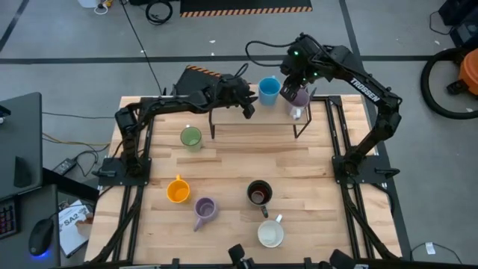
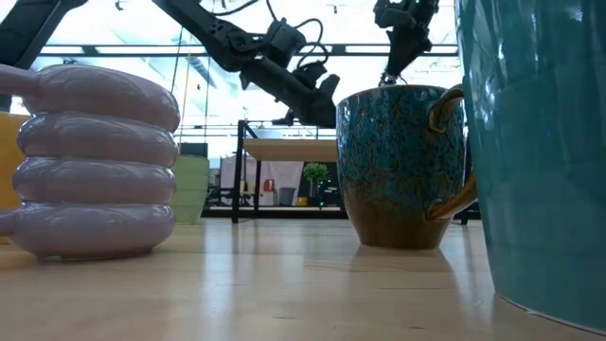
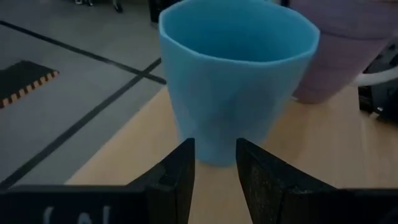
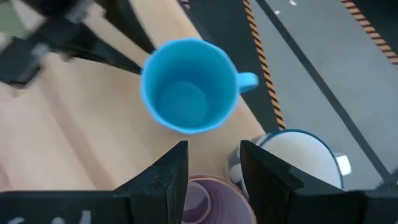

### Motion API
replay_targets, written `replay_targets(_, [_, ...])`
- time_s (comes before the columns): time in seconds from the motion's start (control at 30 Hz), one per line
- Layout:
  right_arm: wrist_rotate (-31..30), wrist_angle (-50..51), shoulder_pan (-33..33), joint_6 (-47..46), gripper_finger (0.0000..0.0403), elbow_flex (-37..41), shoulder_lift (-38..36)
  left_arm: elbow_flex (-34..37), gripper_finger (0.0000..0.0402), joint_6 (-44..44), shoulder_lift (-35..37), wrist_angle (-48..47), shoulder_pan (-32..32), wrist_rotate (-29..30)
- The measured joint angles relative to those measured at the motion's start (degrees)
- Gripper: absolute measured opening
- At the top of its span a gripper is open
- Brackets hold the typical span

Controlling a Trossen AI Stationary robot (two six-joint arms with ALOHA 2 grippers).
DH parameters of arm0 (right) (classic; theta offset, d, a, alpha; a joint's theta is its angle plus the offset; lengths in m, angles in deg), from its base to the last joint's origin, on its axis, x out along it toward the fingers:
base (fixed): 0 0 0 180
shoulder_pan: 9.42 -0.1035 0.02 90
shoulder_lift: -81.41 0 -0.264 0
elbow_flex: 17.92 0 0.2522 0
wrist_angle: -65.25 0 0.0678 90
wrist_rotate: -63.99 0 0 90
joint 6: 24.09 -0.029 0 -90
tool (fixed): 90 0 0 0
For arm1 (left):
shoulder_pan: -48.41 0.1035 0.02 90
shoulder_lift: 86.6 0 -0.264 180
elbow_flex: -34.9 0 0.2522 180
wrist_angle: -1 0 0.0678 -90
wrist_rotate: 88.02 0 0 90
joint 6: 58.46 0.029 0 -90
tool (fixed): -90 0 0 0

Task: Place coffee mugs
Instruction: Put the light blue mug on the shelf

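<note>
The right gripper (image 1: 298,96) hangs over the lilac mug (image 1: 300,98) on the raised shelf (image 1: 258,119), fingers parted, grasping nothing. Its neighbours, the blue mug (image 1: 269,90) and a white mug (image 4: 298,158), crowd close; a careless lift could knock either off.

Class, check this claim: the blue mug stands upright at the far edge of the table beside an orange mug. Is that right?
Not quite. The blue mug stands upright at the far edge, but its neighbour is a lilac mug, as the high view shows. The orange mug sits nearer the front.
</note>
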Motion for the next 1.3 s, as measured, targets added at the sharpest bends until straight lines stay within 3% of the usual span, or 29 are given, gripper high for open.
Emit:
replay_targets(0.53, [0.54, -0.01, 1.6, 2.1, 0.0151, 0.0, 0.04, -0.02, 0.0123, -1.18, -1.01, 8.68, -0.36, 4.97])
replay_targets(0.7, [0.53, 0.01, 1.87, 1.78, 0.0151, 0.0, 0.04, -0.02, 0.0123, -3.62, -0.28, 5.16, -0.13, -1.14])
replay_targets(0.9, [0.56, 0.01, 1.87, 0.99, 0.0151, 0.0, 0.0, -0.02, 0.0123, -6.32, 0.21, 5.74, -1.1, -2.96])
replay_targets(1.1, [1.78, -0.17, 1.87, 0.98, 0.0151, 0.0, -0.02, -0.07, 0.0123, -5.25, -0.13, 5.3, -2.85, 2.03])
replay_targets(1.3, [2.7, -1.79, 1.85, 0.98, 0.0151, 0.0, -0.02, -0.07, 0.0123, -6.12, -0.13, 5.47, -2.21, 2.71])
